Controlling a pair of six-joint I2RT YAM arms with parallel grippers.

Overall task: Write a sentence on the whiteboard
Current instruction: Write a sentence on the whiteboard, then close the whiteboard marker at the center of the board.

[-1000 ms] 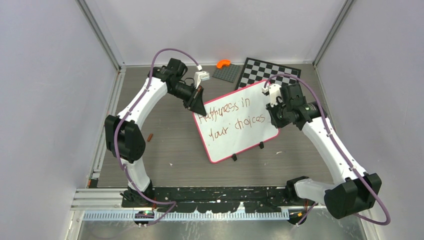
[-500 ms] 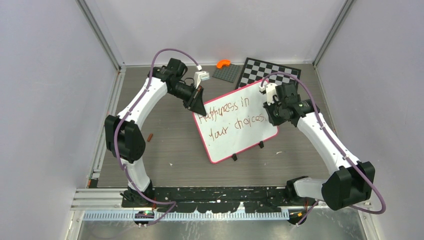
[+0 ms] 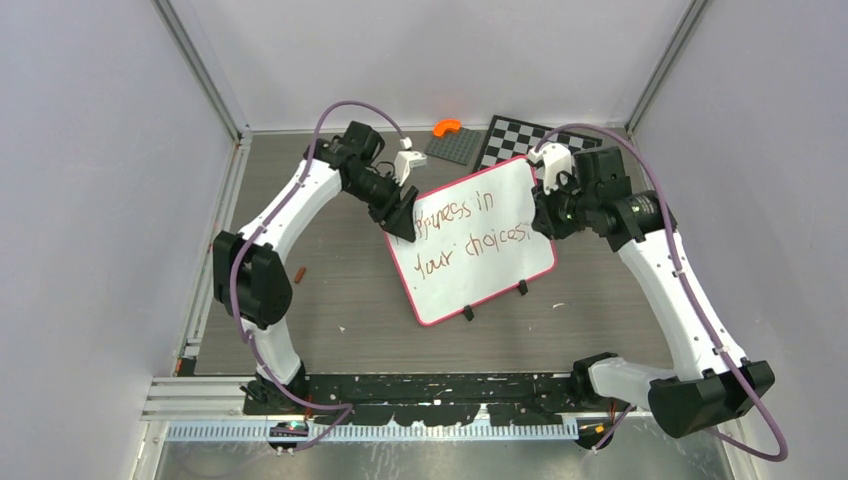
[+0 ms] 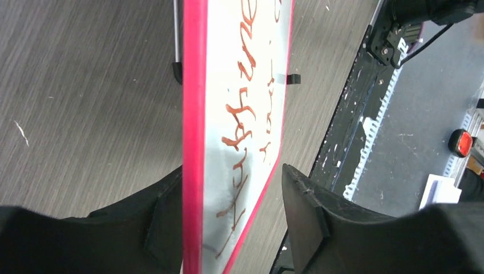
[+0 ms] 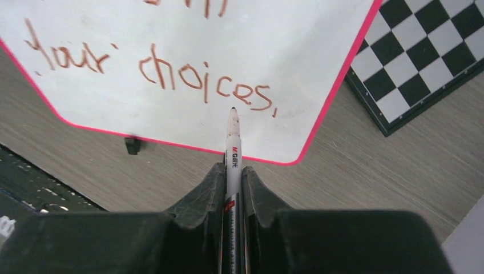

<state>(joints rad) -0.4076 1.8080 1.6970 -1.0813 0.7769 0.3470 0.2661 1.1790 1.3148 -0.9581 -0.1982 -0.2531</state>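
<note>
Overhead, the whiteboard (image 3: 480, 275) is sitting mid-table between both arms, the sentence (image 3: 470, 238) facing up. Only the left wrist view is showing the left gripper (image 4: 231, 185) straddling the board's pink edge, jaws apart. Only the right wrist view is showing the right gripper (image 5: 233, 171) clenching a marker (image 5: 233, 145) under "choices".
</note>
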